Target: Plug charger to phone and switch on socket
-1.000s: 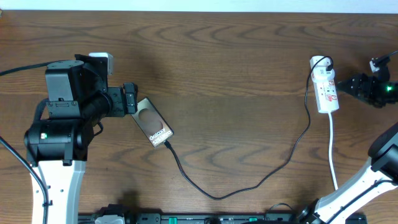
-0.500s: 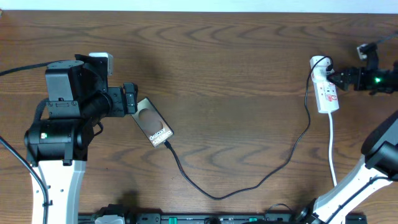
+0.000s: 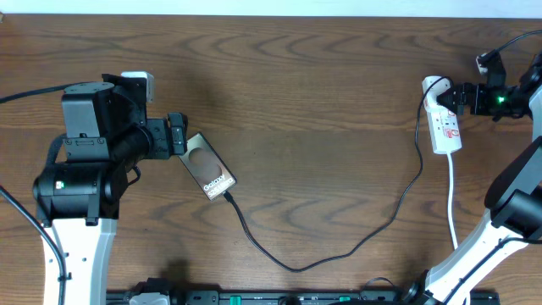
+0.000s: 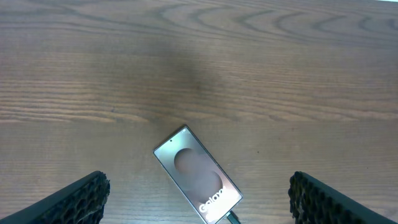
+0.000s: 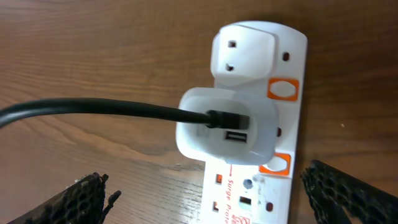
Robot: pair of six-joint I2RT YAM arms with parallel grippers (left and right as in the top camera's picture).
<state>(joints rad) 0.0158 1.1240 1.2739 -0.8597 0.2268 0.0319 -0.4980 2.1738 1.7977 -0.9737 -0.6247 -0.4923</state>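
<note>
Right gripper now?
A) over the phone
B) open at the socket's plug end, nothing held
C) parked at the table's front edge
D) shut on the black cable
B: the right gripper is open beside the plug end of the socket, clamping nothing; the phone lies across the table.

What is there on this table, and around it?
table: one, brown wood, under everything.
phone: one, brown screen with white lettering, flat, left of centre.
charger: one, thin black cable, from the phone's lower end to the adapter.
socket: one, white strip with orange marks, far right.
adapter: one, white, plugged into the socket.
white cord: one, white, from the socket toward the near edge.
left arm: one, black and white, left side.
right arm: one, white and black, right edge.
left gripper: one, black, open, beside the phone.
right gripper: one, black, open, at the socket's far end.
</note>
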